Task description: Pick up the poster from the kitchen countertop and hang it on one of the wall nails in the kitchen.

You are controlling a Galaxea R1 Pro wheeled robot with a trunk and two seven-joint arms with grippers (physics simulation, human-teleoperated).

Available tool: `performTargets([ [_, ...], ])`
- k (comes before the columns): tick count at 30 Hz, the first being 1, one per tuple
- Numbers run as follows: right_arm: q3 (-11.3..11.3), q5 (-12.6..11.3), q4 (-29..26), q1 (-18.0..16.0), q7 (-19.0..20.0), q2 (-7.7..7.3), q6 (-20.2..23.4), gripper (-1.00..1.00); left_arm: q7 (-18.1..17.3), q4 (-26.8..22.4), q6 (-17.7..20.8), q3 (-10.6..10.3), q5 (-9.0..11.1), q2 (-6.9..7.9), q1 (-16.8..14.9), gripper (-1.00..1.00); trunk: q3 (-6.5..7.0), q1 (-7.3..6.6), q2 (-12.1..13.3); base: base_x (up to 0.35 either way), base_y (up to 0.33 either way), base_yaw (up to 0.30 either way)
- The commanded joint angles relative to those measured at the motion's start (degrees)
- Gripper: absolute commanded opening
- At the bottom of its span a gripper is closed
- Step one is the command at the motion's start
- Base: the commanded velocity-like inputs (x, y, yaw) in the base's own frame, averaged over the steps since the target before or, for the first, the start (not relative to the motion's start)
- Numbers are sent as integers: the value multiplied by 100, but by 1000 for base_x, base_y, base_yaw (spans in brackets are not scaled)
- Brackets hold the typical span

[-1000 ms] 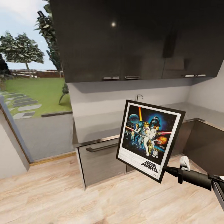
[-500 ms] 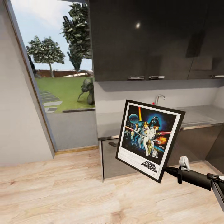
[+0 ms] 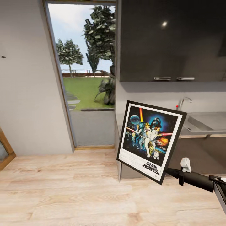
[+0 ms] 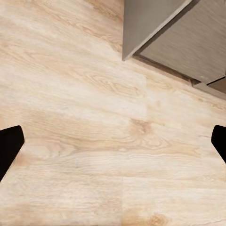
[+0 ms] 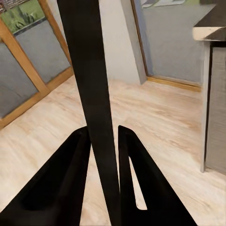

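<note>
The poster (image 3: 150, 140), a black-framed Star Wars print with a white border, hangs tilted in the air in front of the cabinets. My right gripper (image 3: 168, 171) is shut on its lower right corner. In the right wrist view the frame's black edge (image 5: 88, 70) runs between the two dark fingers (image 5: 70, 179). The pale grey kitchen countertop (image 3: 205, 130) with its steel sink and chrome tap (image 3: 184, 101) lies behind at the right. A wall nail (image 3: 3, 57) shows as a dark speck on the pale wall at far left. My left gripper (image 4: 113, 143) is open above bare wooden floor.
A tall glass opening (image 3: 86, 78) onto the garden stands between the left wall and the dark upper cabinets (image 3: 171, 40). Dark base cabinets (image 3: 201, 157) sit under the worktop, with their corner (image 4: 174, 33) near the left arm. A wooden frame (image 3: 4, 150) is at the lower left.
The camera has swung left: cabinets and sink slid to the right of the picture, and the left wall with its nail came into view. The poster stays held the same way.
</note>
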Motion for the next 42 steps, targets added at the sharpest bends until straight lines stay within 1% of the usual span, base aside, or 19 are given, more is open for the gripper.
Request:
performTargets([
  [1,-5,-25,-4,-4,27,-1,74,-100,-7,6,-32,-48,29,0,-7,100,-14,4,-14,-3,281,288],
  [28,-7,-25,2,-4,27,-1,74,-100,-6,6,-30,-48,29,2,-7,100,-14,4,-14,0,299,286],
  [32,-8,-25,4,-4,27,-1,74,-100,-6,6,-30,-48,29,6,-7,100,-14,4,-14,1,323,128],
  [42,-13,-25,11,-4,32,-1,74,-100,-8,6,-30,-45,29,8,-7,100,-14,4,-14,78,342,18],
])
